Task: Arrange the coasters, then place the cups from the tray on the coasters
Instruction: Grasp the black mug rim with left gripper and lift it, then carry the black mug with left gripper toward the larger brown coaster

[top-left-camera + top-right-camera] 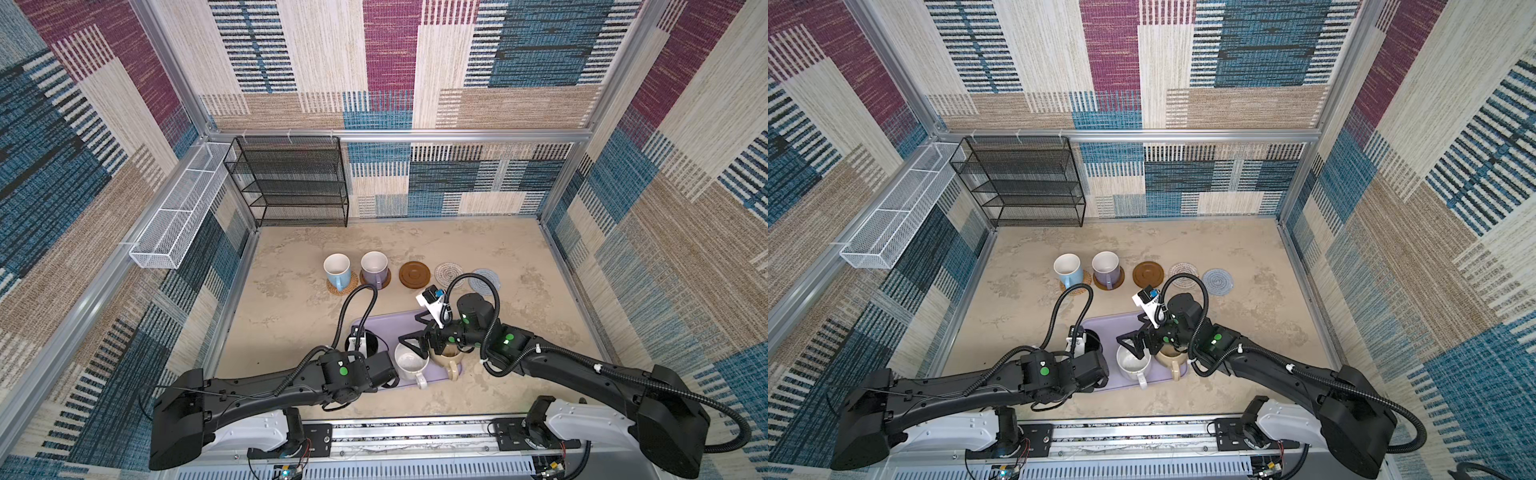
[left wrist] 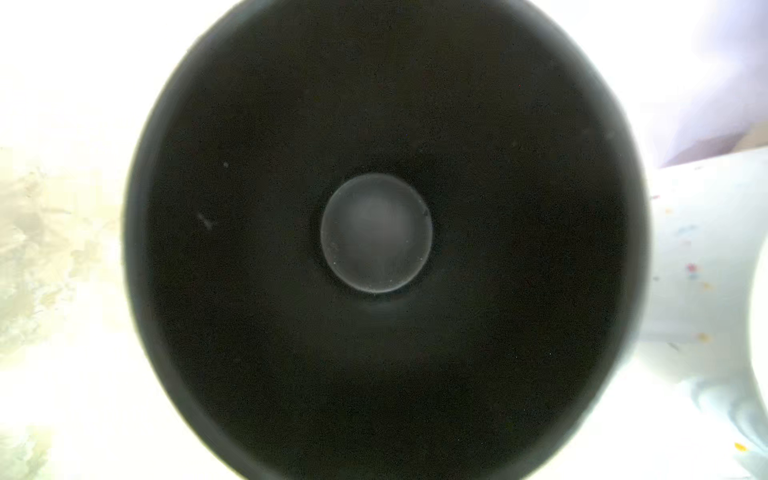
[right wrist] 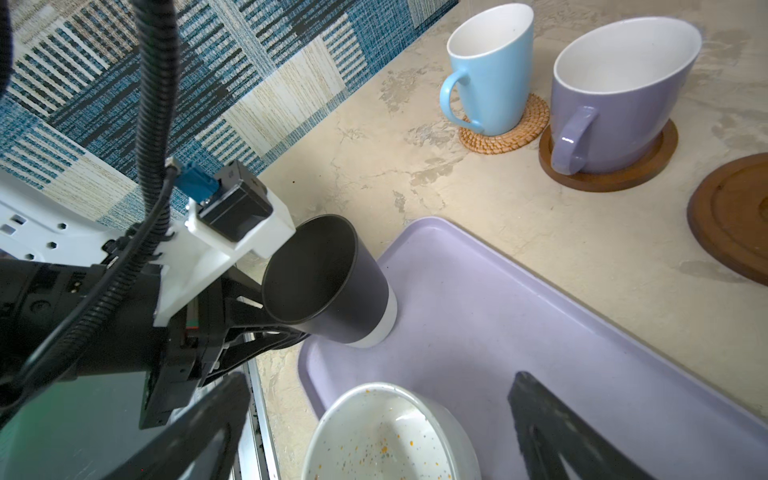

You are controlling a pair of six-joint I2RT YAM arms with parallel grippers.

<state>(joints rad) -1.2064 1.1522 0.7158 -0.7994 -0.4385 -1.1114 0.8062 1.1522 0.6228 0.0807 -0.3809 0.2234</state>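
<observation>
A: Where is the black cup (image 3: 332, 286)?
B: On the tray (image 3: 498, 311), at its left end in both top views. The left gripper (image 3: 262, 318) is clamped together on the cup's side. I'd guess it has the handle, but that part is hidden.
A: And the right gripper (image 1: 414, 332)?
B: Its fingers are wide apart and hold nothing. It hangs over the speckled white cup (image 1: 411, 361), beside the beige cup (image 1: 446, 359).
A: How should the lift go?
B: I'd raise it straight up until the base clears the tray's rim and keep it level. Then set it centred on the bare brown coaster (image 1: 414, 274) without nudging the lavender cup (image 1: 375, 268).
A: What's the count?
B: Five cups: three on the tray and two placed. The lavender one sits on the other brown coaster (image 1: 384, 283), the light blue cup (image 1: 337, 269) on the rattan coaster (image 1: 348, 287). Five coasters in a row on the counter (image 1: 291, 311), three of them bare, including the white crochet coaster (image 1: 449, 273) and the grey-blue crochet coaster (image 1: 484, 279). One tray
</observation>
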